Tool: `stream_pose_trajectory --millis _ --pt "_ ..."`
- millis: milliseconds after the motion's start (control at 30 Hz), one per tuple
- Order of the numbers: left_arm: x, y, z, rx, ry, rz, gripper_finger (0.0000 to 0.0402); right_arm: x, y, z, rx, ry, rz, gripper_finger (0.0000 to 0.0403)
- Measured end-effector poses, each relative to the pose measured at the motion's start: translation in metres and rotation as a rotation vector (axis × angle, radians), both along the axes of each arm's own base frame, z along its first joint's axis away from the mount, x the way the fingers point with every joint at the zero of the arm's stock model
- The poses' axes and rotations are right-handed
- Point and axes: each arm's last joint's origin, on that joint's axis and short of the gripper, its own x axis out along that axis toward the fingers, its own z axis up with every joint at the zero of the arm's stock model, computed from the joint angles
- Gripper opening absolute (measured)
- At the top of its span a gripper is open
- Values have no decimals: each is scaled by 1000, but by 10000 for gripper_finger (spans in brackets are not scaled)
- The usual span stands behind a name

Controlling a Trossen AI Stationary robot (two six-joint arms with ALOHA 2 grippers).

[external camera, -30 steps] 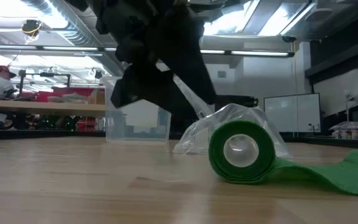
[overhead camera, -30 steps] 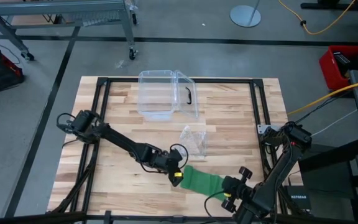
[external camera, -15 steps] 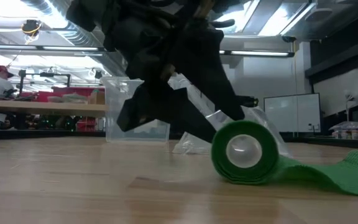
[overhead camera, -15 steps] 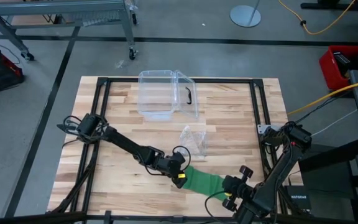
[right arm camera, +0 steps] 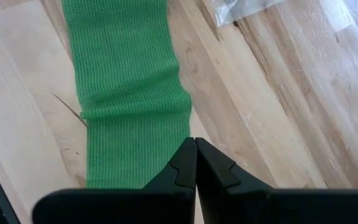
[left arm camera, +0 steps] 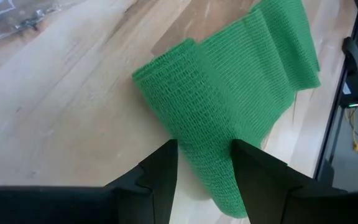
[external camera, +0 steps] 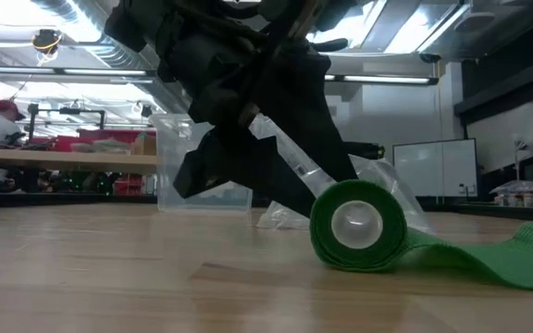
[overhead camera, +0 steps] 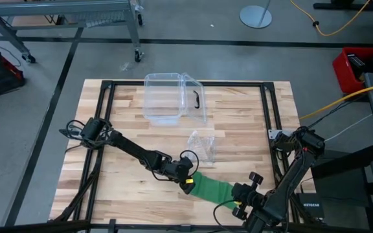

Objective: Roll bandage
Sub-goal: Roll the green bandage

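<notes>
Left tool straddles bandage roll, fingers spread; right tool shut, hovering above tail lower right. We risk roll telescoping if pushed skew.

You get bright, even light from long ceiling lamps above the left gripper, which looks like a dark blurry shape. Soft shadows sit under it on the table. Both wrist views look sharp.
</notes>
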Motion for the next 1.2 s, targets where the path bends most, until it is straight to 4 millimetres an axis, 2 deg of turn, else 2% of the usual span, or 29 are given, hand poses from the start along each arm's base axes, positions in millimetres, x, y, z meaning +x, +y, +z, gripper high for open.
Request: stream_pose_trajectory --millis 133,500,700,933,1200 --pt "1 2 0 -10 6 10 156 0 0 0 0 0 1 5" --pt "3 2 1 -48 -14 44 235 0 0 0 -1 0 1 5" --pt "7 -2 7 -87 -93 54 239 0 0 0 -1 0 2 5" --pt "10 -4 -16 -133 -23 109 239 0 0 0 1 -1 1 5" --pt "21 -15 -7 -211 -154 89 239 1 -1 0 -24 -11 29 5"
